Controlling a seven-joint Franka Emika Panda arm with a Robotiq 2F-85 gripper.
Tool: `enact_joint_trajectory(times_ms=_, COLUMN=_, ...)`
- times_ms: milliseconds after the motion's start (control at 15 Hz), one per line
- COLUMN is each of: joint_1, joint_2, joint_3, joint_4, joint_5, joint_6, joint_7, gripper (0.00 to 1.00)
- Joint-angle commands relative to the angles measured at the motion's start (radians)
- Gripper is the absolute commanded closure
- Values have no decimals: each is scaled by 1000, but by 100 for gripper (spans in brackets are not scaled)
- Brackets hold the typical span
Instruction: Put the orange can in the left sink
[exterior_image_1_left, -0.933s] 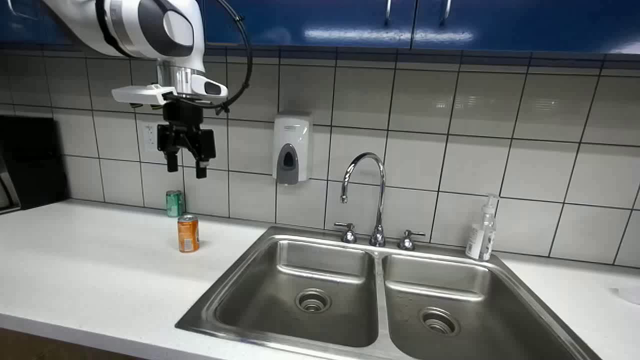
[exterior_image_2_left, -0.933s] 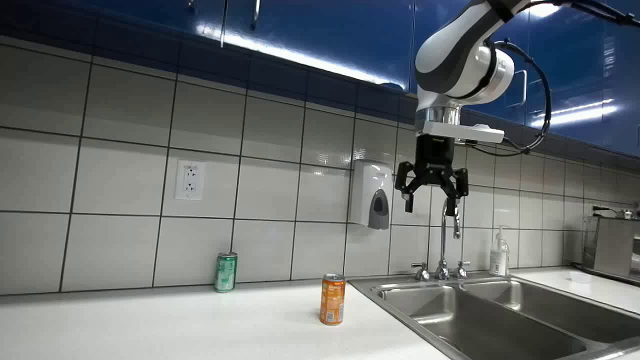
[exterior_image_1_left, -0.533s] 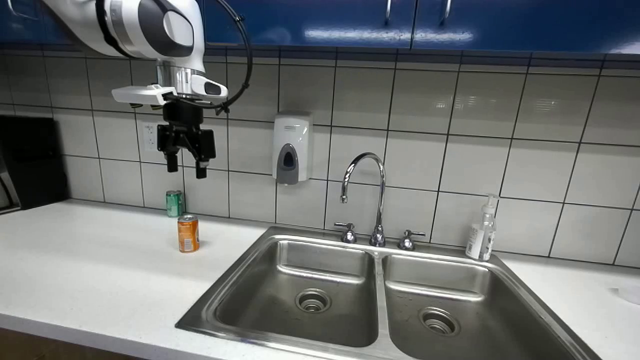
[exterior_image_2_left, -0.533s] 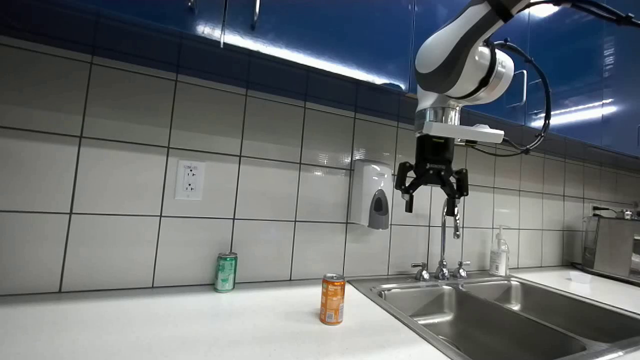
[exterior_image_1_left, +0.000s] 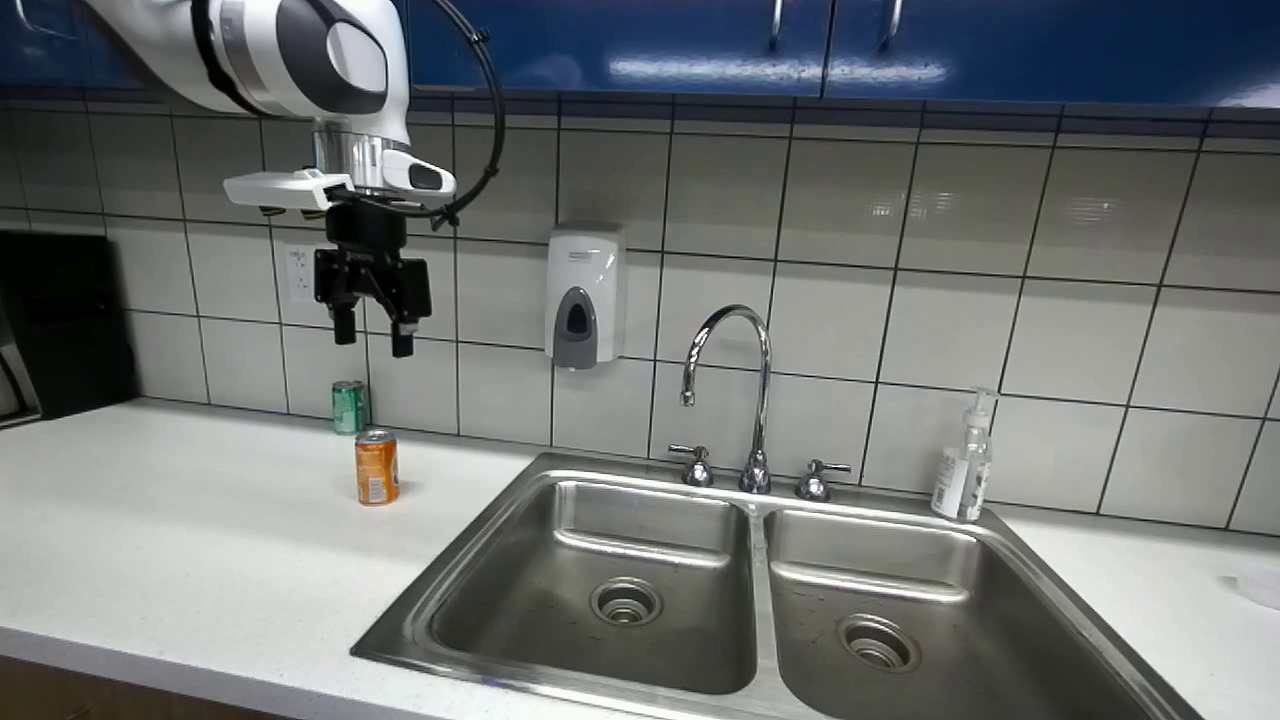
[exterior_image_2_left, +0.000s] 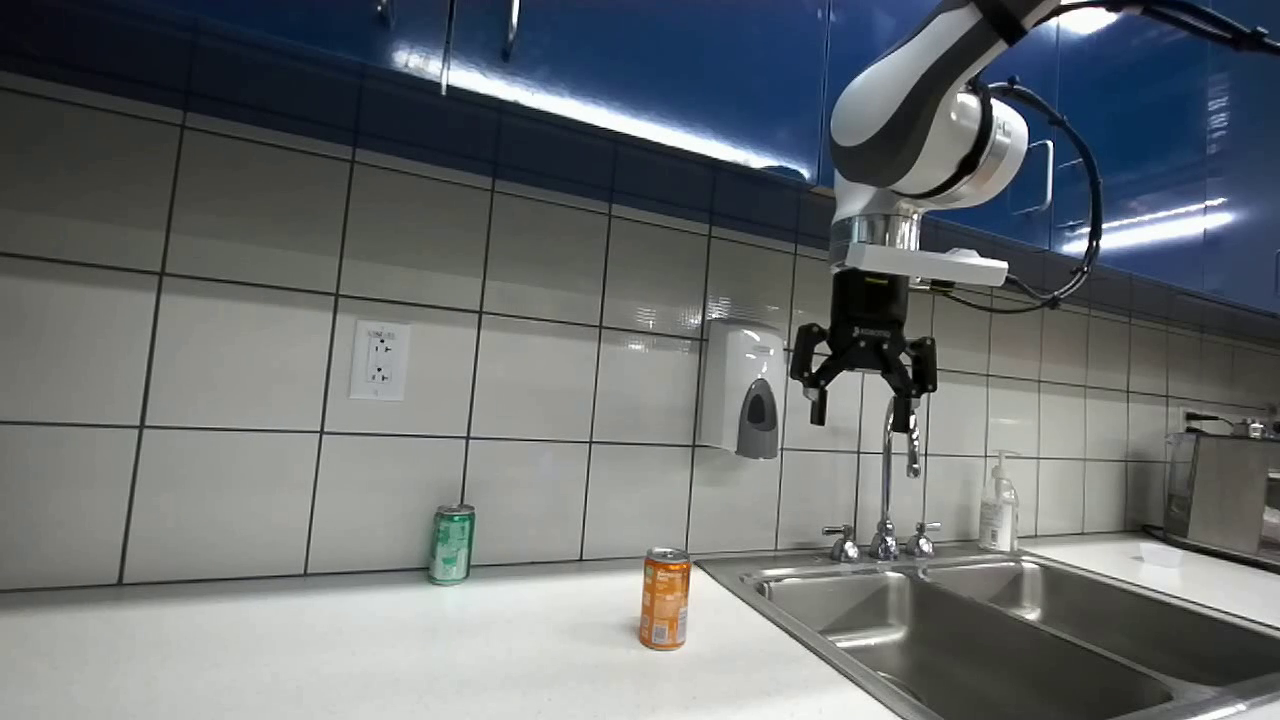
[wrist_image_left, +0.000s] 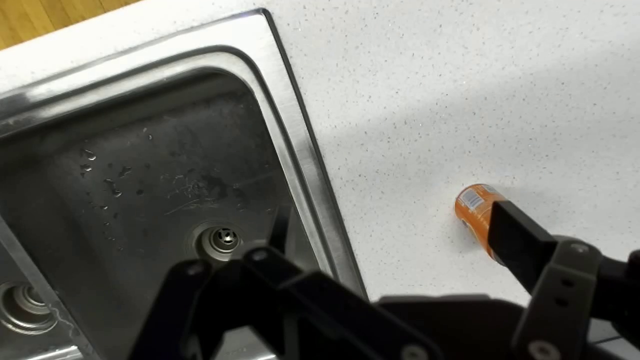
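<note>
The orange can stands upright on the white counter, left of the sink, in both exterior views (exterior_image_1_left: 377, 467) (exterior_image_2_left: 664, 600). In the wrist view the orange can (wrist_image_left: 475, 212) is partly hidden behind one finger. The left sink (exterior_image_1_left: 530, 620) is a bare steel basin with a round drain; it also shows in an exterior view (exterior_image_2_left: 960, 650) and in the wrist view (wrist_image_left: 160, 165). My gripper (exterior_image_1_left: 373, 340) is open and empty, high above the counter, in both exterior views (exterior_image_2_left: 861, 415). In the wrist view the gripper's fingers (wrist_image_left: 392, 222) are wide apart, with counter and sink edge between them.
A small green can (exterior_image_1_left: 349, 408) stands by the tiled wall behind the orange can. The faucet (exterior_image_1_left: 766, 400) rises behind the sinks. A soap dispenser (exterior_image_1_left: 585, 297) hangs on the wall. A pump bottle (exterior_image_1_left: 963, 470) stands at the right sink's back corner. Blue cabinets (exterior_image_1_left: 620, 45) hang above.
</note>
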Motion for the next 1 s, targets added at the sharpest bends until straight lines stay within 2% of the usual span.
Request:
enact_joint_trajectory(times_ms=0, joint_1=3, joint_2=37, joint_3=5, joint_4=18, joint_5=3, joint_6=7, joint_7=-10, gripper=0)
enact_joint_trajectory(times_ms=533, joint_1=76, joint_2=208, joint_3=39, joint_4=42, joint_5=8, joint_6=198, joint_7=-43, gripper=0)
enact_joint_trajectory(times_ms=933, joint_1=113, joint_2=359, joint_3=56, joint_4=127, joint_5=-6, joint_6=231, joint_7=-64, gripper=0)
